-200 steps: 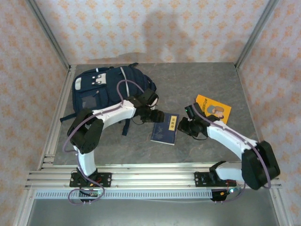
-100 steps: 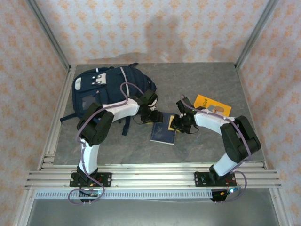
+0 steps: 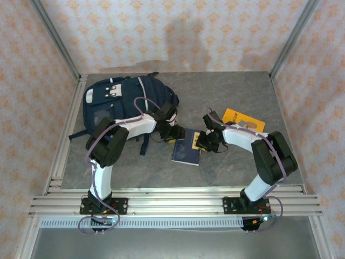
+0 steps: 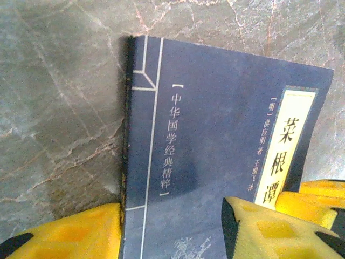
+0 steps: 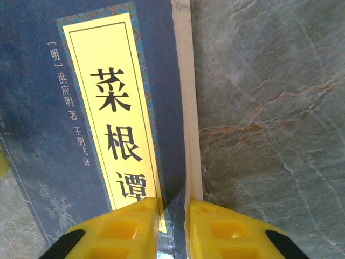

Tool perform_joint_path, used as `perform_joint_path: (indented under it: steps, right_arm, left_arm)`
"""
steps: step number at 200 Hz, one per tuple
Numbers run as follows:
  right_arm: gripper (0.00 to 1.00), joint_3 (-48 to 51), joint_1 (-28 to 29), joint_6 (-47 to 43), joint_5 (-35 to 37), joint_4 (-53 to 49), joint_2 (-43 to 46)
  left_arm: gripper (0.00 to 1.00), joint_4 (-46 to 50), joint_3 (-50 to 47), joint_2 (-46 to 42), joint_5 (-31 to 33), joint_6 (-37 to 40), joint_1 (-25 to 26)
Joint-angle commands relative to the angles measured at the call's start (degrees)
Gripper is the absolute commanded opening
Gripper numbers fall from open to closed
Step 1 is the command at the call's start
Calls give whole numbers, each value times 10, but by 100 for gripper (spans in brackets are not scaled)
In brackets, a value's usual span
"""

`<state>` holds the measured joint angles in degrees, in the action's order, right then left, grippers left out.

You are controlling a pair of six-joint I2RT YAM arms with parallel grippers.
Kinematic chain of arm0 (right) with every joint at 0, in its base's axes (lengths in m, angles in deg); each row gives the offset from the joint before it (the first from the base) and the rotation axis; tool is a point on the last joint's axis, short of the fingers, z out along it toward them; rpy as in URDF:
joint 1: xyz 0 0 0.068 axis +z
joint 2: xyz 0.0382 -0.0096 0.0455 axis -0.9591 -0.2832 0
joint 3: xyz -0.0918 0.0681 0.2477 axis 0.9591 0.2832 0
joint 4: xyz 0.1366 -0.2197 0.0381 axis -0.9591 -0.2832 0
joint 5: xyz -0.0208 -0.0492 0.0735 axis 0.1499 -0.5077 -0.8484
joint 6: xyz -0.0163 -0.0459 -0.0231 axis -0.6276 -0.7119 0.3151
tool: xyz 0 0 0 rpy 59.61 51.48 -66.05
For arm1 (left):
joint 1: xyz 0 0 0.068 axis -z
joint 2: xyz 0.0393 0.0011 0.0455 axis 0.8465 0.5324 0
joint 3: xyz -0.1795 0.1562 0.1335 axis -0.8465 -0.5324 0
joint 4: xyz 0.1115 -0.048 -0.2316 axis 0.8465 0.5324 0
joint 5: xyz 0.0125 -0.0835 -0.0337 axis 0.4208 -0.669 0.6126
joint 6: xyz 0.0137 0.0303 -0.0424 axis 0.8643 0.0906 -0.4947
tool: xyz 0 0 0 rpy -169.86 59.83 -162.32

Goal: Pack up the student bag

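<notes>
Between the inward-bent arms (image 3: 135,125) on the bench (image 3: 242,162), the navy book (image 3: 186,152) is pinched by the right claw (image 5: 172,210) and straddled by the spread left claw (image 4: 172,218), the student bag (image 3: 116,97) being laid far-left.

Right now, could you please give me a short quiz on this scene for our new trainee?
1. True or false: the blue book lies inside the student bag.
2. Which gripper is closed on the blue book's page edge? A) left gripper B) right gripper
3. What lies on the table to the right of the blue book, partly under the right arm?

Key: 1. False; it lies on the table beside the bag. 2. B; the left gripper is open over the spine side. 3. An orange book.
</notes>
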<state>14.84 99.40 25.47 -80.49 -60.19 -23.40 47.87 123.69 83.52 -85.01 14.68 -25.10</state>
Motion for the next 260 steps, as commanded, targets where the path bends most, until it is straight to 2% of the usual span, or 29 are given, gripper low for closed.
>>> perform_joint_path:
  steps: [1, 47, 73, 146, 177, 205, 223, 244, 260]
  right_arm:
    - [20, 12, 3, -8, -6, 21, -29]
    - [19, 18, 2, -6, -10, 26, -26]
    - [19, 19, 2, -6, -7, 24, -19]
    - [19, 26, 2, -10, -4, 15, -7]
    - [19, 26, 2, -10, -4, 13, -6]
    - [19, 26, 1, -10, -5, 16, -7]
    - [19, 26, 1, -10, -7, 17, -6]
    - [20, 25, 2, -9, -9, 17, -6]
    - [20, 24, 2, -9, -8, 17, -2]
  left_arm:
    - [48, -86, -24, -26, -121, -47, 25]
    - [41, -114, -50, -62, -139, -65, 22]
    - [33, -109, -58, -70, -143, -62, 18]
    - [28, -154, -87, -91, -166, -84, 17]
    - [28, -149, -92, -85, -171, -77, 17]
    - [37, -123, -80, -63, -162, -58, 17]
    - [37, -106, -64, -48, -155, -48, 17]
    - [33, -111, -42, -6, -159, -54, 20]
    - [22, -106, -26, 11, -154, -51, 23]
